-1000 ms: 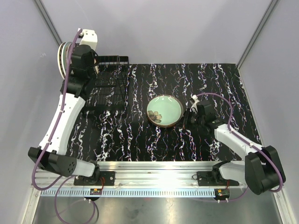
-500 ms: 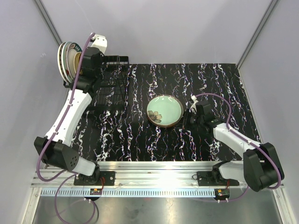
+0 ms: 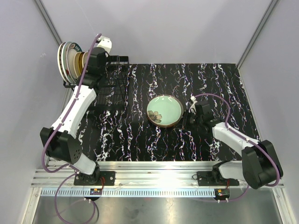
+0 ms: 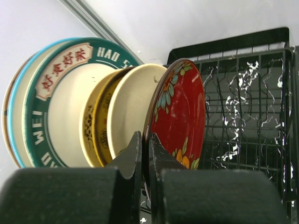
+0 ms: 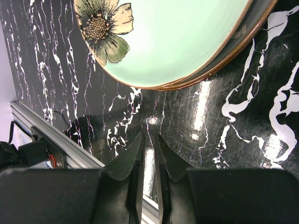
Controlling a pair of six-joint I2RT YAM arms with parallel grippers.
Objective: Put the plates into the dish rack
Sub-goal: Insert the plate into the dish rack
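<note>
Pinching the red plate rim in the left jaws, upright in the dish rack, other plates standing left of it. Over at the right jaws: nearly closed, empty, pale green plate flat on the bench just ahead.

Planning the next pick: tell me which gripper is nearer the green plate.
Right. The right gripper sits low just beyond the green plate's right rim, apart from it. The left gripper is far off at the back-left rack, clamped on the red plate.
</note>
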